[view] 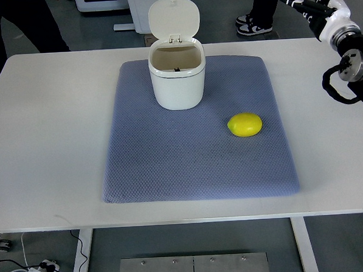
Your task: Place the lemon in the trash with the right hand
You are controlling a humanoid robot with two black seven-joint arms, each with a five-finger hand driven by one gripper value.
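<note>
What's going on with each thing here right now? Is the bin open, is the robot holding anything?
Trash bin: upright on the mat, lid flipped open.
Lemon: lying loose on the blue mat, right of the bin, untouched.
Right arm: at the right edge, away from the lemon, holding nothing visible.

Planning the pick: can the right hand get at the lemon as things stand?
Probably yes. The lemon lies alone on the mat, right of the bin, with bare table between it and the right arm.

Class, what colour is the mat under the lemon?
Greyish blue, textured mat, in the top view.
</note>
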